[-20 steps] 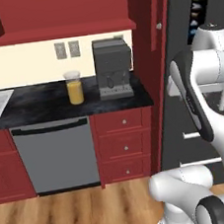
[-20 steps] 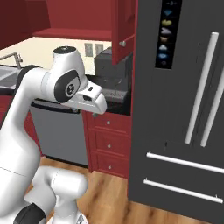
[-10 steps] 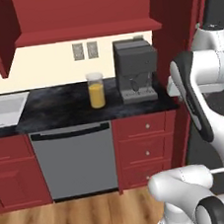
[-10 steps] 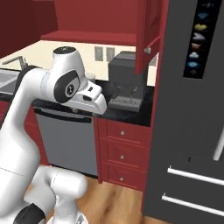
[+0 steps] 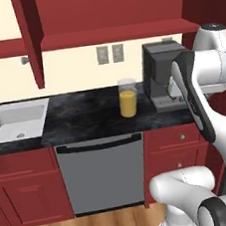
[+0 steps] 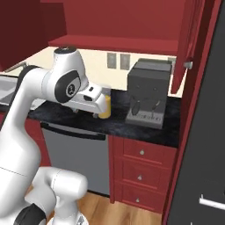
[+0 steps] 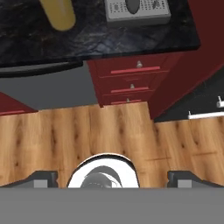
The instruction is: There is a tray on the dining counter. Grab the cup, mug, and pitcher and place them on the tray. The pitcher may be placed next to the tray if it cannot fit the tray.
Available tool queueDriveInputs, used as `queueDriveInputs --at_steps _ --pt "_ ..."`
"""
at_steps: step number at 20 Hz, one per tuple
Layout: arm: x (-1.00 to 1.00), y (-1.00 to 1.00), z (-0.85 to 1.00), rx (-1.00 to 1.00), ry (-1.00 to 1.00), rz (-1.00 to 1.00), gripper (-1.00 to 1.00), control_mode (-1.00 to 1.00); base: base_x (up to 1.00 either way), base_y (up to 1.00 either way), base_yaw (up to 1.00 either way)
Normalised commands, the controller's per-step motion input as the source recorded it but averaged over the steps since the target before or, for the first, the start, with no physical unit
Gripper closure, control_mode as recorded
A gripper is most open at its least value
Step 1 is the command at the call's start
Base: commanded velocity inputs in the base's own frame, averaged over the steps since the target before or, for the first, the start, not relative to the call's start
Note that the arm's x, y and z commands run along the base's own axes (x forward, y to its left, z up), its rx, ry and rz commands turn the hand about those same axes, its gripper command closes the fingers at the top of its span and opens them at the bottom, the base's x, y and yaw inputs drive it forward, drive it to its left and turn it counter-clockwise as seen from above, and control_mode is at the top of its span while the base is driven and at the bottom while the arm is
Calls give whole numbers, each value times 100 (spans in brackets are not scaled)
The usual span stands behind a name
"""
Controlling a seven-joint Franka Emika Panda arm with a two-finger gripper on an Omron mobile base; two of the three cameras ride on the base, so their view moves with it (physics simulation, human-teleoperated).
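Note:
The pitcher (image 5: pixel 128 99), clear with orange liquid, stands on the narrow black countertop (image 5: pixel 85 119) just left of a coffee machine. In the right base view my hand (image 6: pixel 94 102) hangs in front of the pitcher (image 6: pixel 106 112) and covers most of it. The hand view looks down at the floor, with the pitcher (image 7: pixel 58 13) at the top edge. My gripper (image 7: pixel 116 178) is open, its fingertips (image 7: pixel 41 177) spread wide with nothing between them. The cup, mug, tray and dining counter are out of view.
A grey coffee machine (image 5: pixel 161 74) sits at the counter's right end. A white sink (image 5: pixel 13 122) lies at the left. A dishwasher (image 5: pixel 102 174) and red drawers (image 6: pixel 140 175) front the counter. A black fridge (image 6: pixel 202 154) and an open cabinet door (image 6: pixel 188 44) stand at the right.
The whole picture has shifted, so the base has moved: counter, pitcher and coffee machine now sit further right in the left base view. The gripper stays open.

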Motion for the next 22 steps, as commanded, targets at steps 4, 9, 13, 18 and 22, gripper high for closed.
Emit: queueDriveInputs --at_steps 4,9,13,18,22 --pt "0 0 0 0 0 0 -100 100 55 38 -1" --pt "0 0 0 0 0 0 -100 100 41 16 -10" --pt "0 0 0 0 0 0 -100 100 43 20 -18" --pt "0 0 0 0 0 0 -100 100 29 31 -21" --pt "0 0 0 0 0 0 -100 100 33 14 -13"
